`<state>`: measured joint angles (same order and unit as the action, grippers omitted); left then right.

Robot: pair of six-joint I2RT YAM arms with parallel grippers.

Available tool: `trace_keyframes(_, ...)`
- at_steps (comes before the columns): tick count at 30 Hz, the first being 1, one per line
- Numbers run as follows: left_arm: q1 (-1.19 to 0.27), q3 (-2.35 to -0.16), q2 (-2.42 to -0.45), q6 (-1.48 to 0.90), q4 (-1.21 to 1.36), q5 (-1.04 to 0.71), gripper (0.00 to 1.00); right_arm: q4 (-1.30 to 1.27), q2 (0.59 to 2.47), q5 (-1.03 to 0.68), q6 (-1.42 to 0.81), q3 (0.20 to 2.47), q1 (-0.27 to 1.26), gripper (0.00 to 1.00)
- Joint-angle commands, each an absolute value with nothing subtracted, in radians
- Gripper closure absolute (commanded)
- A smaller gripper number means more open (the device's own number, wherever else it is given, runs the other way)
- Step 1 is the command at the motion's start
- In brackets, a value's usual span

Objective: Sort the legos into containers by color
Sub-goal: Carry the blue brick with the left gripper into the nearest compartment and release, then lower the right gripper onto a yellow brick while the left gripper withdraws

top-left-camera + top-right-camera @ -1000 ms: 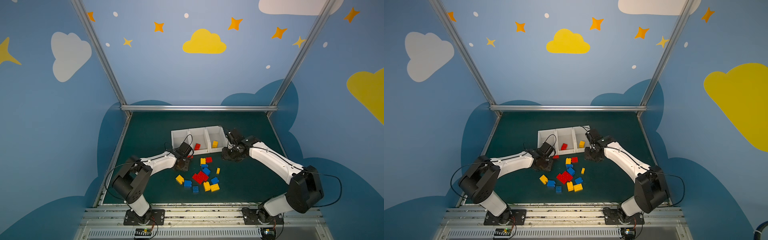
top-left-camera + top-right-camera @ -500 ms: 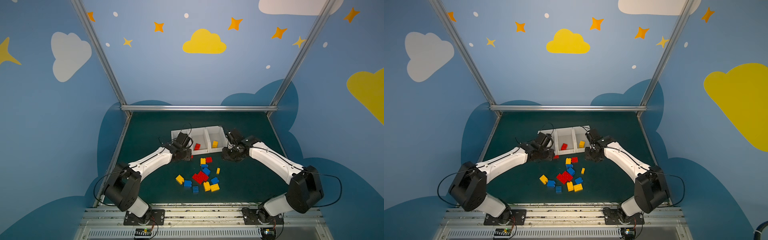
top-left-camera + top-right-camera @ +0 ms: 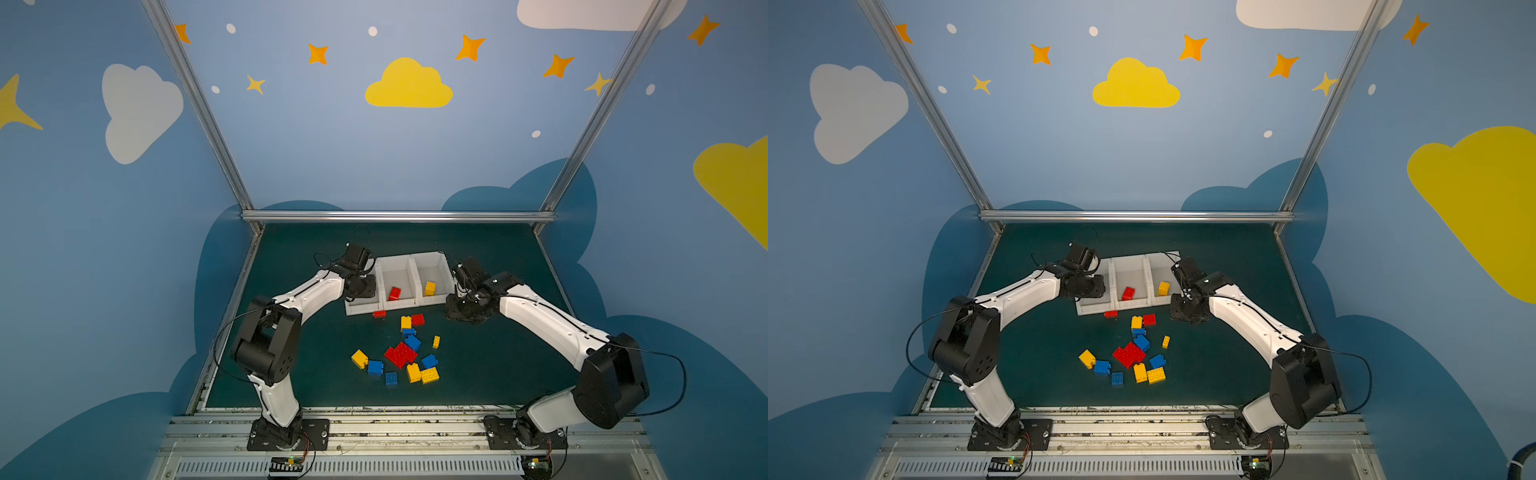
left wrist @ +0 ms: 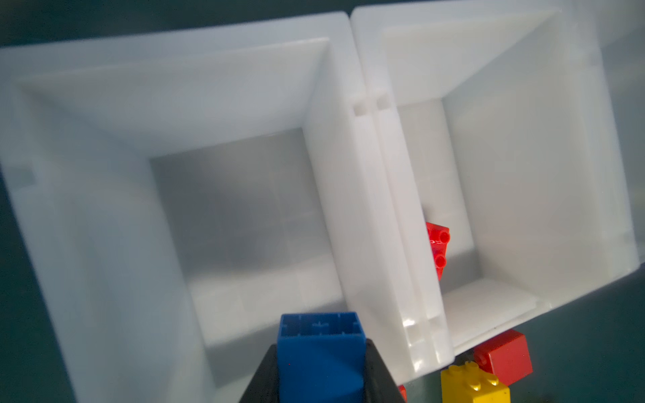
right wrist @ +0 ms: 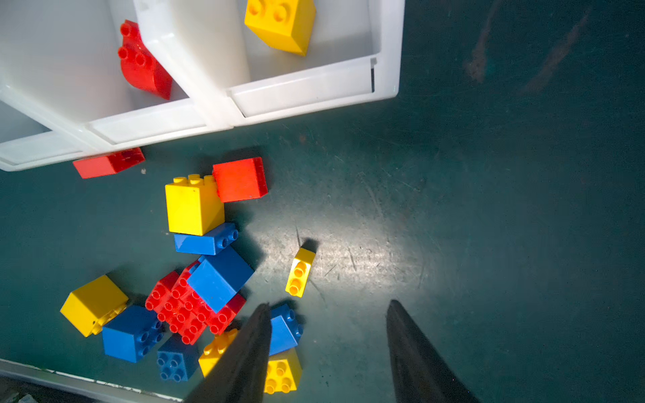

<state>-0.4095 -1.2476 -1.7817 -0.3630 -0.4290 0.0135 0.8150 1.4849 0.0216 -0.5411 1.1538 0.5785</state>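
Red plastic of the brick (image 4: 438,244) in the middle bin (image 4: 523,157) shows a faint mark on its side, too blurred to read. The tabletop (image 5: 488,209) is a dark green mat, scuffed and scratched. Blue walls (image 3: 124,249) painted with white and yellow clouds and orange stars close it in, with bare aluminium frame bars (image 3: 397,216) at the corners and along the back.

At the left, the left pincer (image 4: 321,345) grips a blue brick (image 4: 319,366), hollow underside outward, over the near wall of the left bin (image 4: 87,216). The floor of that white bin is bare where it shows. In both top views the arm's wrist covers the pincer, the blue brick and most of this bin.

The middle bin holds the red brick and the right bin (image 5: 384,52) holds a yellow brick (image 5: 279,24). A flat red brick (image 3: 379,314) lies on the mat touching the bins' front edge. Nearer the front are the loose bricks (image 3: 401,354), red, blue and yellow, some overlapping so that their edges hide one another.

At the right, the right pincer (image 5: 328,303) hangs over the mat beside the right bin's front corner. Its dark fingers (image 5: 244,349) stand apart with nothing between them, and the frame edge cuts off their bases.
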Motion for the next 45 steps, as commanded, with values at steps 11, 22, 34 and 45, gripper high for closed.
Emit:
trace_keyframes(11,-0.401,-1.211,-1.717,-0.354,-0.437,-0.002,0.51,0.833,1.483,0.026,-0.552,1.173,0.601,0.45)
trace_keyframes(22,-0.399,-1.079,-1.552,-0.405,-0.42,0.002,0.5,0.808,1.569,0.004,-0.566,1.227,0.66,0.45)
trace_keyframes(34,-0.397,-0.871,-1.32,-0.47,-0.453,0.032,0.49,0.823,1.79,-0.006,-0.557,1.418,0.789,0.45)
trace_keyframes(45,-0.399,-0.7,-1.158,-0.555,-0.378,0.012,0.48,0.841,1.971,0.014,-0.605,1.544,0.839,0.46)
